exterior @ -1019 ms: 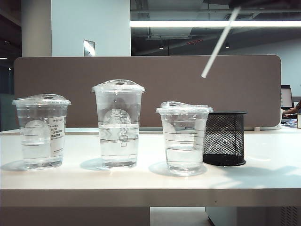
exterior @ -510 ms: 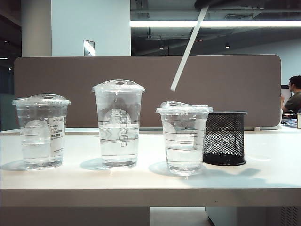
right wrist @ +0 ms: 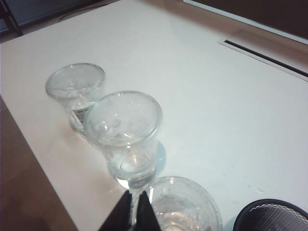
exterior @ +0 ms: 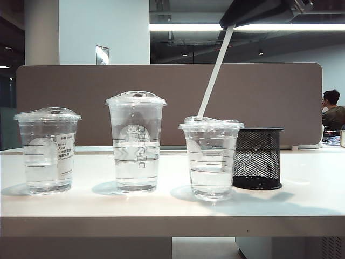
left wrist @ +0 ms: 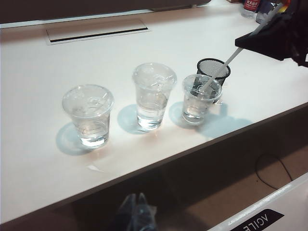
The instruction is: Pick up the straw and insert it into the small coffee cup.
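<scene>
The small coffee cup [exterior: 211, 159] is the short clear lidded cup on the right of the row, partly filled with water. The straw [exterior: 215, 70] slants down from my right gripper [exterior: 237, 19], which is shut on its upper end at the top of the exterior view. The straw's lower tip is at the cup's lid. In the left wrist view the straw [left wrist: 226, 63] reaches from the dark right gripper [left wrist: 243, 43] to the cup [left wrist: 201, 98]. The right gripper [right wrist: 135, 204] hangs over the cup [right wrist: 185, 207]. My left gripper [left wrist: 137, 211] is held well above the table's height, fingers together.
A black mesh pen holder [exterior: 257, 158] stands just behind and right of the small cup. A tall clear cup with a logo [exterior: 136, 141] stands mid-row, and a wide cup with a white label [exterior: 47, 150] at the left. A brown partition [exterior: 81, 86] runs behind the table.
The right gripper has carried the straw left and down. Its tip went from high above the mesh holder to the small cup's lid. The left arm has not moved.
</scene>
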Robot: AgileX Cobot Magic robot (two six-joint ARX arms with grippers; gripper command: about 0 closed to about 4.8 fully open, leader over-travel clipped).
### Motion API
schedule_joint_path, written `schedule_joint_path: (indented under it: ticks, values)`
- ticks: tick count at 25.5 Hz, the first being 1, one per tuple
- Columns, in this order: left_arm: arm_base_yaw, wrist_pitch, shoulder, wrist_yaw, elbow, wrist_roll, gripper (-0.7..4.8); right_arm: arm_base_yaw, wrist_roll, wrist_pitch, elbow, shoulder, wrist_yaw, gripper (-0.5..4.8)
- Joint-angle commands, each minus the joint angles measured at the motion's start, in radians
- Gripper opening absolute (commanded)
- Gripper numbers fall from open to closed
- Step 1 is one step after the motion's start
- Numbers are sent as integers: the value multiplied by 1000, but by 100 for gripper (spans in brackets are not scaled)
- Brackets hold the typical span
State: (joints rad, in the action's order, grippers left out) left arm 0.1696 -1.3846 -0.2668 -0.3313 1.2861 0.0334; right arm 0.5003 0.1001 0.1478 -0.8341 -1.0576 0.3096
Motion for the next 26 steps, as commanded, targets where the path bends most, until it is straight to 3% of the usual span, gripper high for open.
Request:
schedule_joint_path:
  ticks: [1,5,6,11,13,17,18,19,22,23,26]
  values:
    - [0,10,-1,-5,2,4,-4,0,6,-14,-5,-13,0,21]
    - [0,9,-1,-5,2,4,-4,0,6,-19,-5,-63,7,24]
    - [0,10,-1,-5,2,4,-4,0,6,-21,-5,-73,7,56]
    - [0,10,-1,-5,2,4,-5,0,5,-53,-5,-111,7,383]
    - [0,10,-1,-5,2,4,-4,0,5,-100,-5,-105,7,422]
    - [0,10,-1,-5,2,4,-4,0,5,-123,-37,-29,5,422]
    - [0,9,-1,-5,2,4,-4,0,5,-114,-55,-3,2,421]
    - [0,10,-1,-5,2,4,-4,0,5,-90,-87,43,-23,360]
    - [0,9,-1,-5,2,4,-4,-1,56,-46,-116,130,-113,40]
    - [0,10,-1,-5,2,4,-4,-1,92,-40,-115,158,-144,-14]
    - [0,10,-1,-5,2,4,-4,-2,183,-25,-108,238,-300,-6]
